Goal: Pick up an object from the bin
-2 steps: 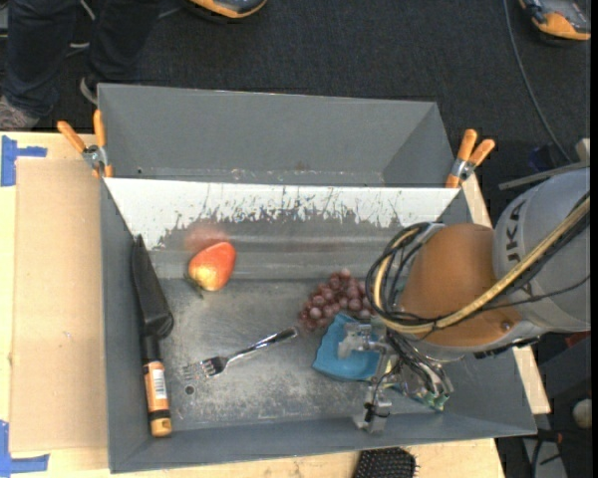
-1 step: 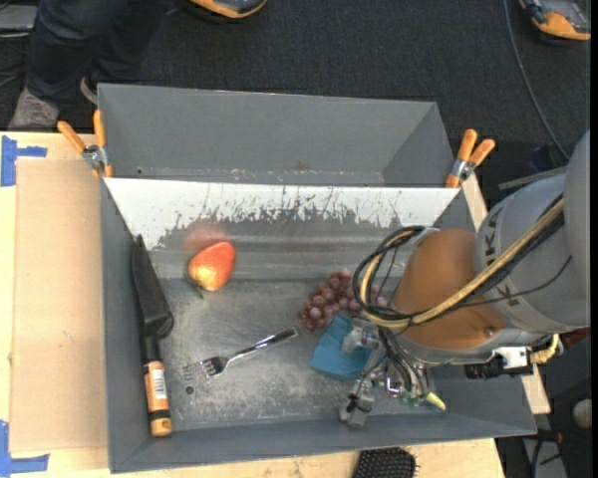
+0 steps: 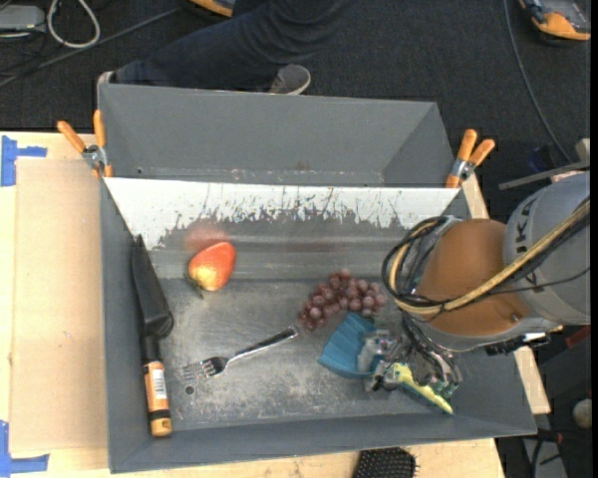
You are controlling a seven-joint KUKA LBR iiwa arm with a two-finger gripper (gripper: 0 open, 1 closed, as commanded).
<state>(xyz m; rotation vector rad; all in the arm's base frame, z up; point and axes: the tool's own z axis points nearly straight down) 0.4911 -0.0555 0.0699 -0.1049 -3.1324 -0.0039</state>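
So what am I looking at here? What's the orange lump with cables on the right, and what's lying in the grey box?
One camera looks down into a grey metal bin. The orange cover is part of a robot arm's wrist, reaching in from the right. Its gripper sits low near the bin's front right corner, by a blue object and a yellow-green one. Whether it holds anything, I can't tell. Also in the bin: purple grapes, a red-yellow apple-like fruit, a metal fork, and along the left wall a black knife-like tool and an orange cylinder.
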